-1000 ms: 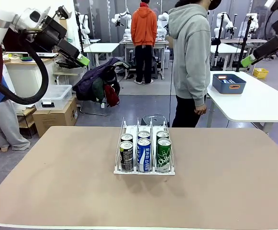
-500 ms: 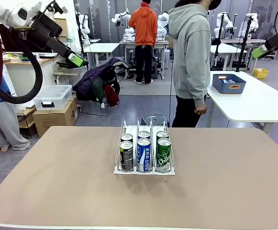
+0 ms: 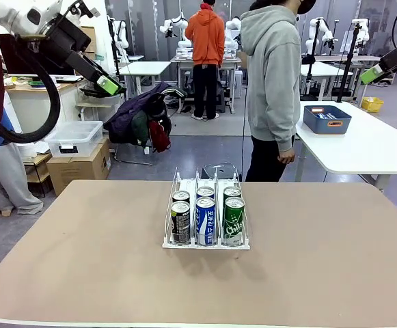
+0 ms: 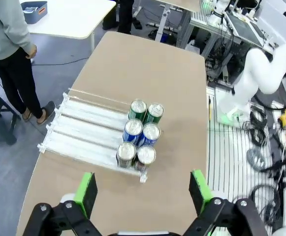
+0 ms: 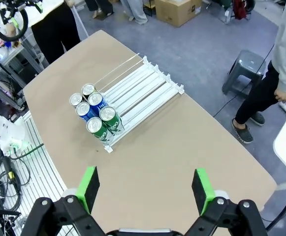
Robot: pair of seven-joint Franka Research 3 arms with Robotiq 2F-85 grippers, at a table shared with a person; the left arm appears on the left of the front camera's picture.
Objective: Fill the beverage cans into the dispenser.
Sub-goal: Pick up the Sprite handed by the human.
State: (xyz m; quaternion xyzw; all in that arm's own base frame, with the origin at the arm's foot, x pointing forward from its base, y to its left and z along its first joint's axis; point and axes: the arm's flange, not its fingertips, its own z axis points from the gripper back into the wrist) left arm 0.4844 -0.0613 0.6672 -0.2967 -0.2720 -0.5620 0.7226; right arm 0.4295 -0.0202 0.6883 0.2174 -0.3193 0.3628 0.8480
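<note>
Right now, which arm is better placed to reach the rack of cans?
Left, probably. The left gripper is nearer the rack than the right gripper; both are open, empty and high above the table.

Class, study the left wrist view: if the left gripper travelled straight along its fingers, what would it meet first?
Most likely the beverage cans at one end of the dispenser: the open left gripper aims down at them with nothing between. Depth is unclear, so it might reach the table beside them.
</note>
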